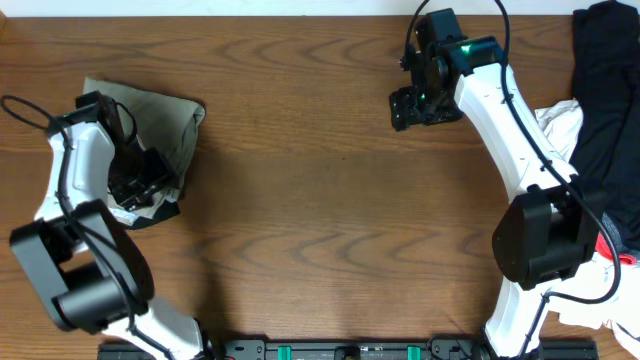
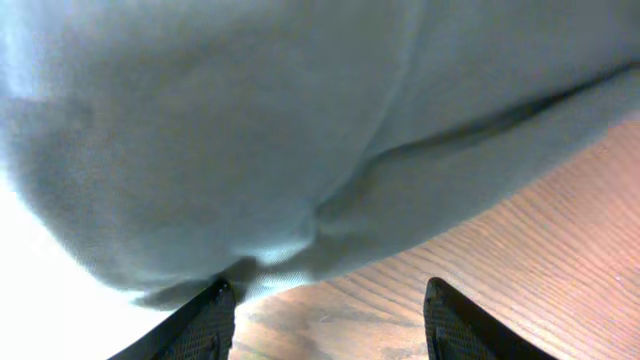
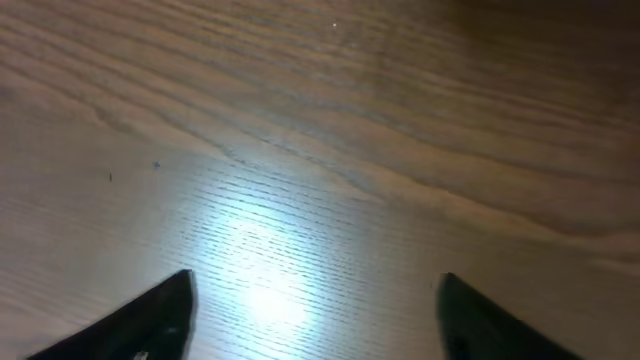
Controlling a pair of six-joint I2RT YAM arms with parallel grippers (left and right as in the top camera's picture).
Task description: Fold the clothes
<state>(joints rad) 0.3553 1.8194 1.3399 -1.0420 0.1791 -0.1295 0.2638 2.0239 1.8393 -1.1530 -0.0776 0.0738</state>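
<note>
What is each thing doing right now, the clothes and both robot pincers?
khaki shorts: folded flat, lying on the left, not gripped
black garment: crumpled in the pile on the right
white garment: crumpled next to the black one
left pincer: open, right at the shorts' edge
right pincer: open, holding nothing, over the table

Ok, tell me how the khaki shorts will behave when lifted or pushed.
Likely floppy: the shorts are soft cloth, folded flat, so they should sag from any grip. Probably light, and pushing may just crumple them on the smooth table.
</note>
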